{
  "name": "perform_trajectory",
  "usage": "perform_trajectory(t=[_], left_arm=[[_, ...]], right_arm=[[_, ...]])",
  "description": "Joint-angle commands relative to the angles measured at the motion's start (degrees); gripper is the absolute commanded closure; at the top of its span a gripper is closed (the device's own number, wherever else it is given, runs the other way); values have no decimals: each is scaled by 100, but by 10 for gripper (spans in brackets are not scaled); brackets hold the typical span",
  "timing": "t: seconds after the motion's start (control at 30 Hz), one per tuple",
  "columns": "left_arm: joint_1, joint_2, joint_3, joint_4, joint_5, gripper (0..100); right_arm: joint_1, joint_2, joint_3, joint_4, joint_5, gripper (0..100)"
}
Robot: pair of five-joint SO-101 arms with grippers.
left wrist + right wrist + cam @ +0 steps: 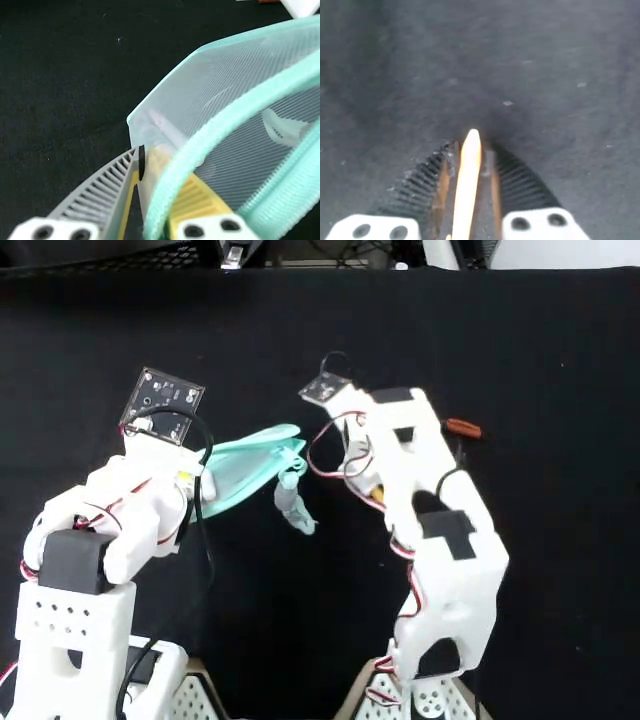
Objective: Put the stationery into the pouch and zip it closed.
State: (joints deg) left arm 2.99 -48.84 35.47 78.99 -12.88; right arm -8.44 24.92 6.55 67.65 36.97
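Pouch of mint-green mesh (235, 95) sits clamped at its rim in the left hand (149, 159); the right hand (470, 146) is closing on a slim orange stick (468, 170).

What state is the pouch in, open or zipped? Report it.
Open: the pouch has its two teal zipper edges standing apart, with the mesh interior showing between them.

High cam: fixed overhead, looks down over whole black table (560, 340), mid range. L wrist cam: looks along L gripper (147, 157), v. close on mesh pouch (235, 90). R wrist cam: along R gripper (470, 147), close to tabletop. High & L wrist share pouch
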Motion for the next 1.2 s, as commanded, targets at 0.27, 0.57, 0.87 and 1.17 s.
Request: perform_trajectory(t=[0.27,0.57,0.87,1.17], left_arm=[[-40,448,418,-26,-44,970],[-40,448,418,-26,-44,970],[-40,448,418,-26,-44,970],[-40,448,418,-26,-44,970]], right_arm=[[193,-2879,681,457,-334,986],[-598,-7152,1640,334,-1547,986],[-1899,-9490,2211,-1222,-3112,986],[-2752,-9868,2510,-3200,-3824,985]])
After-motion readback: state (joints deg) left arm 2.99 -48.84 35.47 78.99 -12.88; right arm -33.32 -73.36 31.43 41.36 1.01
